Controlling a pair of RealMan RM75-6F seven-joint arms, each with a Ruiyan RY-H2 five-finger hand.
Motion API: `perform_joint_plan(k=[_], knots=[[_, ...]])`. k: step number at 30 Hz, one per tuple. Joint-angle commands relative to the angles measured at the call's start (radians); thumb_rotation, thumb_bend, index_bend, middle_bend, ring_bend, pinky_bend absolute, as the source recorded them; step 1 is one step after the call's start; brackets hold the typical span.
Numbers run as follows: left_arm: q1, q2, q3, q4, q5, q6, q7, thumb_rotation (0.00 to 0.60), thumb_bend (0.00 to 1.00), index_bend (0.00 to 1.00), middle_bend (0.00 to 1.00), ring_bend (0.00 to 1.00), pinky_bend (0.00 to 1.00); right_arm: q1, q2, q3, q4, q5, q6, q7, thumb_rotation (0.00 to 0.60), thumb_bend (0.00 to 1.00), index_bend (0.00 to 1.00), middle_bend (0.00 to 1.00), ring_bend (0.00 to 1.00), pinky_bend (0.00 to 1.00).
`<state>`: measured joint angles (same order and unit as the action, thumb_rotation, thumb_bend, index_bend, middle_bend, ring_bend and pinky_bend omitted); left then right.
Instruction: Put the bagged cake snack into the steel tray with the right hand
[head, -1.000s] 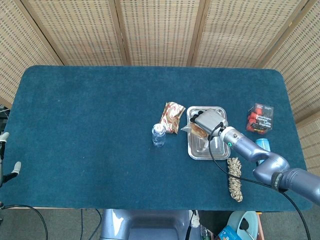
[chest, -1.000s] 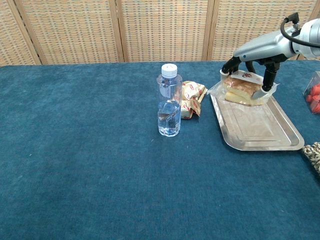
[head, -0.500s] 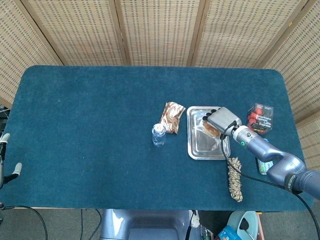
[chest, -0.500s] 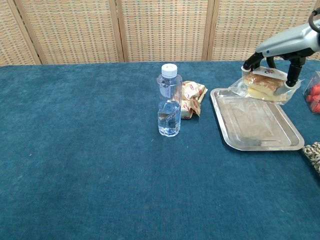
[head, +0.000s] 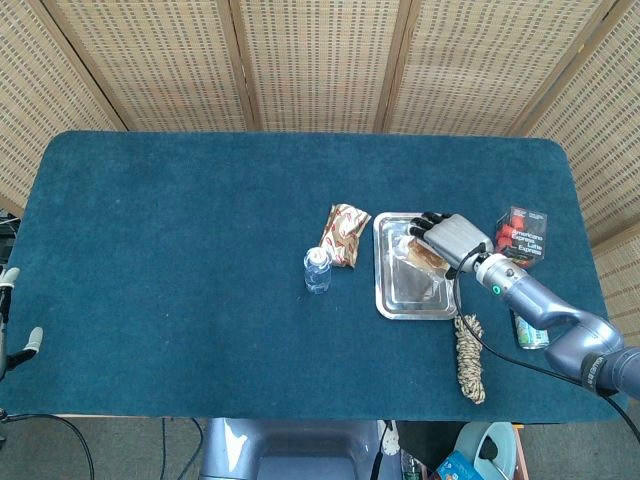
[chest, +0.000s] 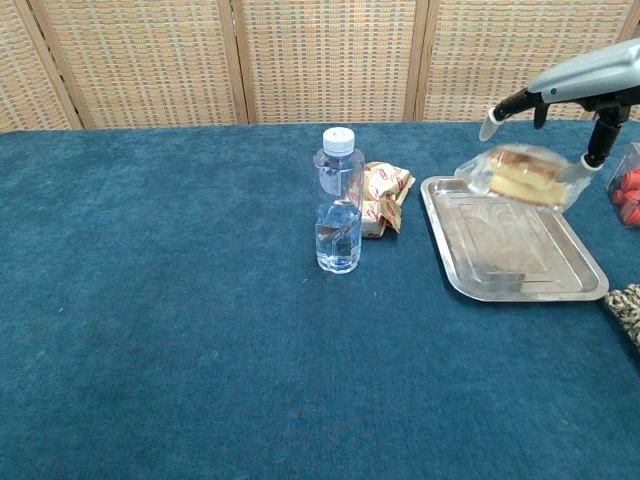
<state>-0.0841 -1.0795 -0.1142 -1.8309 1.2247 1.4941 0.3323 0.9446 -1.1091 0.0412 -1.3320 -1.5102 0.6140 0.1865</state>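
The bagged cake snack (head: 424, 256) (chest: 522, 176), a yellow cake in clear plastic, is over the far right part of the steel tray (head: 400, 298) (chest: 520, 268) and looks blurred in the chest view. My right hand (head: 456, 238) (chest: 562, 88) hovers just above it with fingers spread. One fingertip (chest: 487, 126) stands clear of the bag, and the thumb (chest: 598, 145) is beside the bag's right edge. Only two fingertips of my left hand (head: 8, 300) show at the table's left edge, apart and holding nothing.
A water bottle (head: 317, 270) (chest: 338, 200) stands left of the tray, with a brown snack packet (head: 345, 235) (chest: 385, 195) behind it. A red box (head: 522, 237) (chest: 628, 190) sits right of the tray. A coiled rope (head: 468, 358) (chest: 625, 300) and a can (head: 530, 330) lie nearer.
The right hand carried the bag rightward over the tray, then rose and spread its fingers. The bag has dropped below the hand toward the tray.
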Motion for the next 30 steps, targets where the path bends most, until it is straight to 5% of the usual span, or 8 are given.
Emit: perform_joint_plan(k=[1, 10, 19, 25, 30], knots=[[-0.005, 0.0, -0.001, 0.003, -0.003, -0.009, -0.004, 0.584, 0.37, 0.0, 0.0, 0.0, 0.0, -0.004, 0.008, -0.004, 0.0, -0.017, 0.014, 0.024, 0.6, 0.21, 0.06, 0.0, 0.0, 0.02], [-0.006, 0.006, -0.002, 0.014, -0.007, -0.016, -0.024, 0.584, 0.37, 0.0, 0.0, 0.0, 0.0, -0.008, 0.03, -0.008, -0.011, -0.014, 0.012, 0.03, 0.6, 0.21, 0.06, 0.0, 0.0, 0.0], [-0.012, 0.023, -0.002, 0.012, 0.011, -0.017, -0.026, 0.584, 0.37, 0.0, 0.0, 0.0, 0.0, -0.068, 0.113, 0.017, -0.108, 0.057, 0.102, -0.1, 0.6, 0.23, 0.06, 0.0, 0.0, 0.0], [-0.029, 0.046, -0.007, 0.0, 0.052, -0.019, -0.017, 0.583, 0.37, 0.0, 0.0, 0.0, 0.0, -0.248, 0.221, 0.031, -0.239, 0.154, 0.379, -0.265, 0.6, 0.23, 0.06, 0.0, 0.0, 0.0], [-0.051, 0.058, -0.006, -0.001, 0.099, -0.034, -0.025, 0.584, 0.37, 0.0, 0.0, 0.0, 0.0, -0.487, 0.287, 0.016, -0.426, 0.207, 0.744, -0.396, 0.6, 0.23, 0.06, 0.0, 0.0, 0.0]])
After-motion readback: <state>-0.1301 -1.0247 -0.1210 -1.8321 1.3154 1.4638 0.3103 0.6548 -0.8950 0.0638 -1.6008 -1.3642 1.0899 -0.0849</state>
